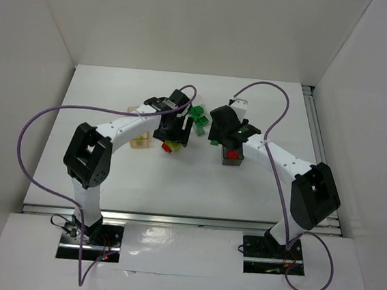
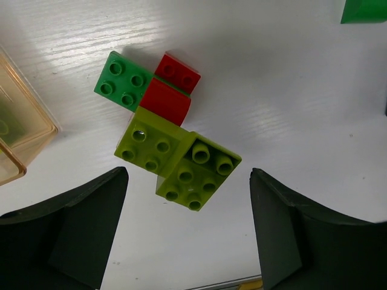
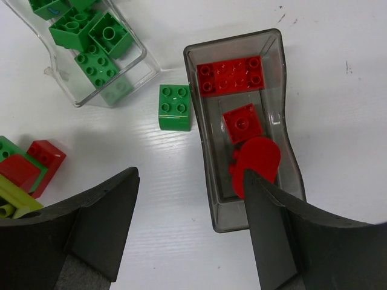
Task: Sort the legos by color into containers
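Observation:
My left gripper [image 2: 188,202] is open and empty, just above two joined yellow-green legos [image 2: 175,160]. Touching them are a green lego [image 2: 123,80] and two red legos [image 2: 171,87]. The amber bin [image 2: 24,124] stands at the left. My right gripper [image 3: 190,181] is open and empty, beside the smoky grey bin [image 3: 233,219], which holds a red plate [image 3: 233,75], a red brick [image 3: 242,122] and a rounded red piece [image 3: 260,158]. A loose green lego [image 3: 175,107] lies between the grey bin and the clear bin [image 3: 145,60], which holds several green legos.
In the top view both grippers, left [image 1: 173,143] and right [image 1: 229,148], hang over the table's middle. The amber bin [image 1: 139,138] is left, the clear bin [image 1: 199,121] behind, the grey bin [image 1: 233,161] right. White walls enclose the table.

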`<control>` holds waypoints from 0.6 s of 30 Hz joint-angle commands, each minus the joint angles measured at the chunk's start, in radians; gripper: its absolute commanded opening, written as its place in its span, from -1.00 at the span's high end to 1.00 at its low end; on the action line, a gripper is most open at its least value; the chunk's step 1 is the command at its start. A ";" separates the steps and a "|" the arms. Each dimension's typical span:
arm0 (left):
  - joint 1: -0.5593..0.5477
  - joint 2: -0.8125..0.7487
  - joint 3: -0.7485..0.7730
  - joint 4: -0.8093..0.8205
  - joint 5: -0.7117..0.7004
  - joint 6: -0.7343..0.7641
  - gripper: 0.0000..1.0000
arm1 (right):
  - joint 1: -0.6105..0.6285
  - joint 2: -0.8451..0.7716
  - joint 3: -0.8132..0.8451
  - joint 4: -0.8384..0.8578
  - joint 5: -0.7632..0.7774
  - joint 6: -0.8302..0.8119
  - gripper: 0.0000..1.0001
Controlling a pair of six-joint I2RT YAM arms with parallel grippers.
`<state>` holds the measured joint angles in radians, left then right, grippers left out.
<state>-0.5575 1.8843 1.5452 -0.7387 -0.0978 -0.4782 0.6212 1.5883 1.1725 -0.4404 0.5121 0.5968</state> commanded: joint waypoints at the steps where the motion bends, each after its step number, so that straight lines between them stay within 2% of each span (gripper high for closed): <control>1: -0.024 0.007 0.044 0.007 -0.069 -0.025 -0.79 | 0.000 -0.037 0.024 -0.008 0.008 0.006 -0.52; 4: -0.047 0.018 0.069 0.007 -0.101 -0.004 -0.65 | 0.000 -0.037 0.024 -0.008 -0.001 0.015 -0.52; 7: -0.047 0.030 0.079 -0.002 -0.102 0.019 -0.34 | 0.000 -0.047 0.024 -0.008 -0.011 0.015 -0.52; 8: -0.047 0.041 0.079 -0.002 -0.102 0.020 -0.30 | 0.000 -0.047 0.024 -0.008 -0.011 0.024 -0.52; 10: -0.047 0.041 0.079 -0.002 -0.102 0.030 -0.25 | 0.000 -0.056 0.024 -0.008 -0.011 0.024 -0.52; 18: -0.056 0.059 0.108 -0.044 -0.125 0.052 -0.25 | -0.027 -0.067 -0.004 -0.017 -0.063 0.024 -0.52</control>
<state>-0.6060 1.9324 1.6028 -0.7563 -0.1959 -0.4591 0.6079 1.5715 1.1702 -0.4435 0.4656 0.6098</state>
